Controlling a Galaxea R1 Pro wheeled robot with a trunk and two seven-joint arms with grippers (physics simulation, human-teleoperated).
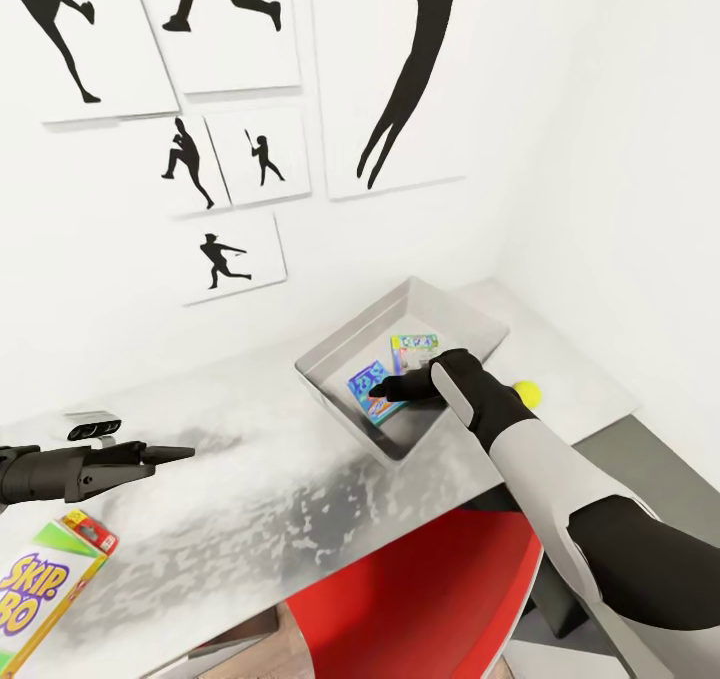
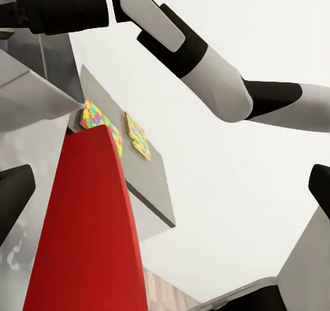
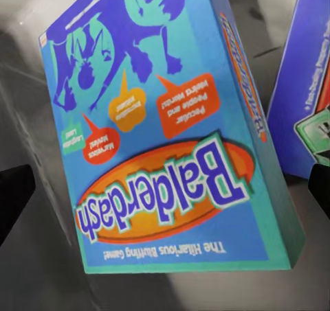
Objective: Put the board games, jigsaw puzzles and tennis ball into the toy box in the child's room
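The light grey toy box [image 1: 330, 371] stands on the white table [image 1: 250, 499] against the wall. Inside it lie a blue "Balderdash" board game [image 1: 368, 391] [image 3: 172, 139], tilted, and a second, white-green board game [image 1: 413, 349] [image 3: 309, 84]. My right gripper [image 1: 388, 391] [image 3: 165, 194] hangs open just above the blue box, its fingertips [image 3: 14, 201] clear of it. The tennis ball [image 1: 527, 393] rests on the table behind my right arm. A "Skip-Bo" board game [image 1: 40, 589] lies at the table's near left. My left gripper [image 1: 168, 453] [image 2: 165, 194] is open and empty above the table. Two jigsaw puzzles [image 2: 101, 122] [image 2: 138, 136] lie on the dark grey section [image 2: 148, 180].
A red chair [image 1: 420, 599] [image 2: 82, 228] is tucked under the table's front edge, between my arms. A small grey camera [image 1: 92, 424] sits on the left gripper. The wall with black silhouette pictures [image 1: 215, 19] rises right behind the table.
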